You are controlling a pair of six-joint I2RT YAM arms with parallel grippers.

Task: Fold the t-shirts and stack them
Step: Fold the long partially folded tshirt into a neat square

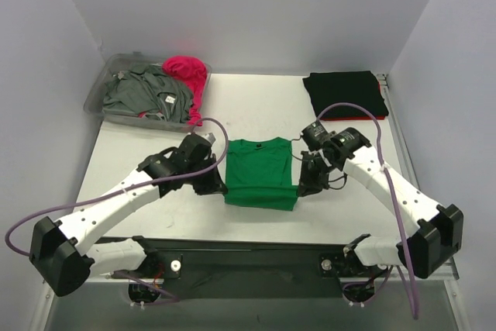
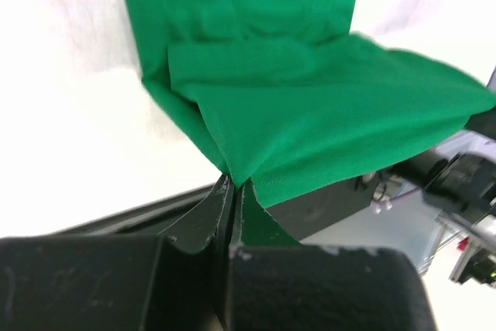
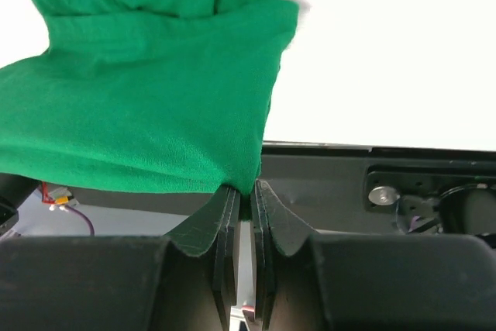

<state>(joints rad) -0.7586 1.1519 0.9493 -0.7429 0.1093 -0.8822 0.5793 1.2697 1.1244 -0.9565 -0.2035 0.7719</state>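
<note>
The bright green t-shirt [image 1: 260, 172] lies partly folded at the middle of the table [image 1: 256, 106], towards its near edge, between the two arms. The left gripper [image 2: 235, 191] is clamped on the shirt's near left corner and the right gripper [image 3: 246, 191] is pinched tight on its near right corner. In both wrist views the cloth rises from the closed fingers and drapes back over itself, the near hem lifted off the surface. A black t-shirt [image 1: 345, 92] lies folded flat at the far right corner, close to the table's right edge and well apart from the green one. At the far left stands a clear plastic bin [image 1: 99, 103] holding a crumpled grey t-shirt [image 1: 143, 91] and a magenta pink t-shirt [image 1: 188, 71] that hangs over the bin's right rim. A small pale tag [image 1: 167, 99] shows on the grey cloth – too small to read. Bare tabletop runs from the green shirt to the far edge, between bin and black shirt.
</note>
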